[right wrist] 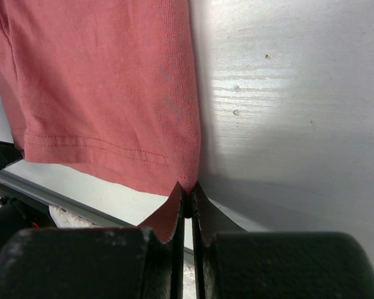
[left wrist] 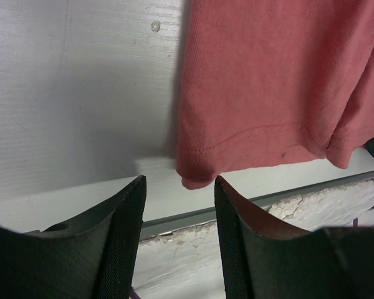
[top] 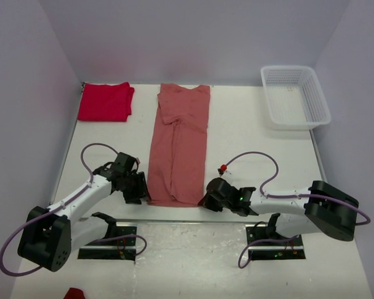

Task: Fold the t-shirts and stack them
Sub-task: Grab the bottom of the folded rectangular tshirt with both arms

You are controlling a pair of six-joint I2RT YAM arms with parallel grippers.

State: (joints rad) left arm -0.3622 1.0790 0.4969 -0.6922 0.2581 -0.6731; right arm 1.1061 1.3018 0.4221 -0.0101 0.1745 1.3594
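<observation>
Lengthwise fold seemingly done: right gripper [right wrist: 187, 192] is clamped on a hem corner of the salmon-pink t-shirt [top: 177, 149] at the table [top: 249, 137] near edge, so the left gripper [left wrist: 178, 187], jaws apart, should close on the other corner.

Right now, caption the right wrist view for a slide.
Right gripper shut on a hem corner of the pink tee, table beneath.

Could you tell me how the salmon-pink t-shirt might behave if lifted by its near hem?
Probably floppy: the salmon-pink t-shirt lies flat with soft creases, so it should sag and drape. Likely light: thin knit fits inside the shut right claw. With the left claw open, that corner might trail.
</observation>
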